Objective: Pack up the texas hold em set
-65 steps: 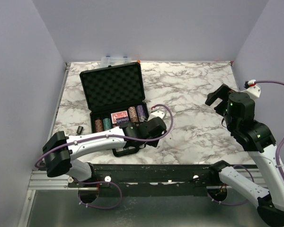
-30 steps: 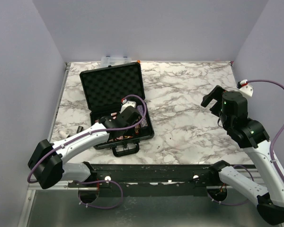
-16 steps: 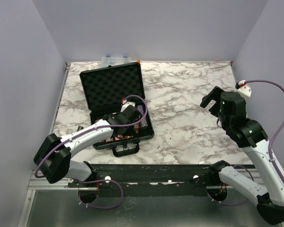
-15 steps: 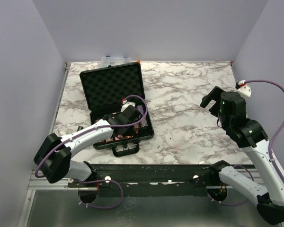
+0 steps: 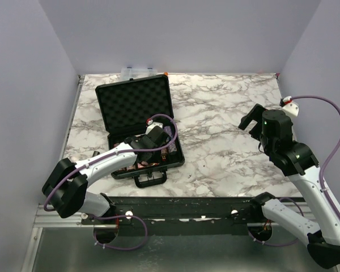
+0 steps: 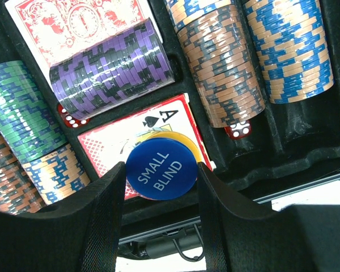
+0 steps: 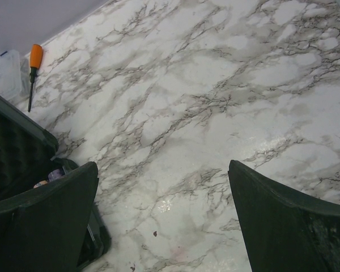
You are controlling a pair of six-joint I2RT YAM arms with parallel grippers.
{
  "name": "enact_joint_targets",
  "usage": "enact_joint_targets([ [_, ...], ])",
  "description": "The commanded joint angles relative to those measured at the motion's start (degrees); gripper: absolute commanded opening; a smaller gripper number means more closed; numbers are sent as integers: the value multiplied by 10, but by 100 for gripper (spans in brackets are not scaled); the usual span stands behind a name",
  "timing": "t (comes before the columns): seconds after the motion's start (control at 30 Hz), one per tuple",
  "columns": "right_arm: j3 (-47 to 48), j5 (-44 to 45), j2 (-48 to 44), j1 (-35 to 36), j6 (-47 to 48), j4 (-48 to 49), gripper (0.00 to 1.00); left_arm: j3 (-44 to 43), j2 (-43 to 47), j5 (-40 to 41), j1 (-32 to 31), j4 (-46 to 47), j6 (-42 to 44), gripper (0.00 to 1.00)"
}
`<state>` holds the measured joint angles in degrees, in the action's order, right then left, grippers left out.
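Top view: the black briefcase (image 5: pixel 135 105) lies open near the left edge of the marble table (image 5: pixel 232 107). Its foam lid points to the far edge, its handle (image 5: pixel 150 180) to the near edge, and its long axis runs across. The left gripper (image 5: pixel 153 141) is down in the tray; the right gripper (image 5: pixel 250 119) hangs over the table's right side. Lilac walls close three sides.

Left wrist: the fingers pinch a blue SMALL BLIND button (image 6: pixel 161 170) by its rim above an ace of spades card (image 6: pixel 170 119), with a yellow disc (image 6: pixel 184 140) just behind. Purple chips (image 6: pixel 110 65), green chips (image 6: pixel 22 107), orange-grey chips (image 6: pixel 218 62) and blue chips (image 6: pixel 289 48) lie in stacks on their sides, beside a red-backed deck (image 6: pixel 82 17) and two red dice (image 6: pixel 238 130).

Right wrist: the jaws are spread wide and empty over bare marble. An orange-handled screwdriver (image 7: pixel 34 62) and a clear plastic box (image 7: pixel 5 79) lie by the far edge.
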<state>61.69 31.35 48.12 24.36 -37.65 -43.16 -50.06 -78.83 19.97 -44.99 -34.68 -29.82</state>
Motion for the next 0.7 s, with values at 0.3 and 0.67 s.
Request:
enact_joint_targets([
  [0.3,-5,-4,3,-1,1,-1,100,12,-5,-7,3,16,5,27],
  [0.67,-7,-8,3,-1,-4,-1,100,19,4,-6,3,17,3,29],
])
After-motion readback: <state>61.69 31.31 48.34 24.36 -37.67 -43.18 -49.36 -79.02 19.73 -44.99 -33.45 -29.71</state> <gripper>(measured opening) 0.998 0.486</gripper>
